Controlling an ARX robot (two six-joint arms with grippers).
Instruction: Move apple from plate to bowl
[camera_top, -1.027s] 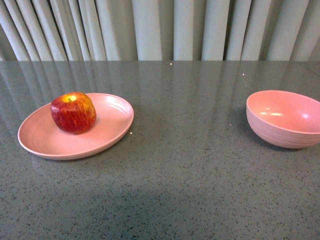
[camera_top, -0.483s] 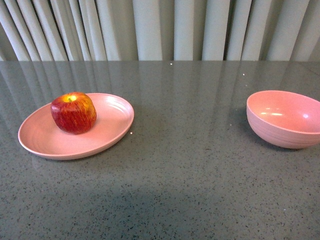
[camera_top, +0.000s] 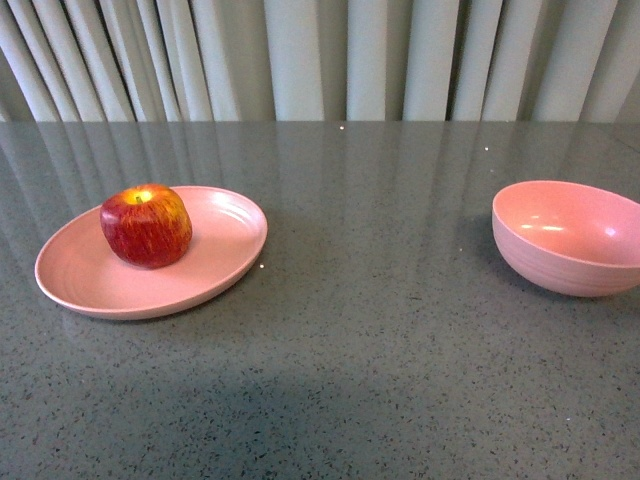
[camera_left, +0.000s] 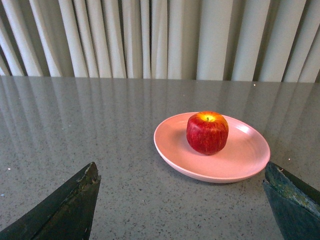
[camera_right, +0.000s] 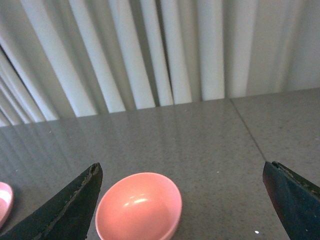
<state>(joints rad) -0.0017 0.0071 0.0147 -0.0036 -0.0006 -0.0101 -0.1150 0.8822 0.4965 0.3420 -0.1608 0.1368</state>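
1. My left gripper (camera_left: 181, 170) is spread wide and has hold of nothing.
2. The apple (camera_left: 207, 132) sits ahead of that gripper, roughly in line with the gap between its fingers and well clear of both. It rests stem-up on the plate (camera_left: 235, 160).
3. My right gripper (camera_right: 182, 167) is just as wide open and also empty. The bowl (camera_right: 150, 190) lies ahead of and below it, with nothing inside that I can see.
4. I judge the apple firm, smooth-skinned and fairly weighty. Being round, it may roll or slip out of a shallow pinch.
5. I'd take it across its widest band, fingers on opposite flanks, and stay off the stem dimple.
6. The plate looks light, so a sideways nudge could slide it on the glossy table (camera_top: 380, 330). I'd come down from above.
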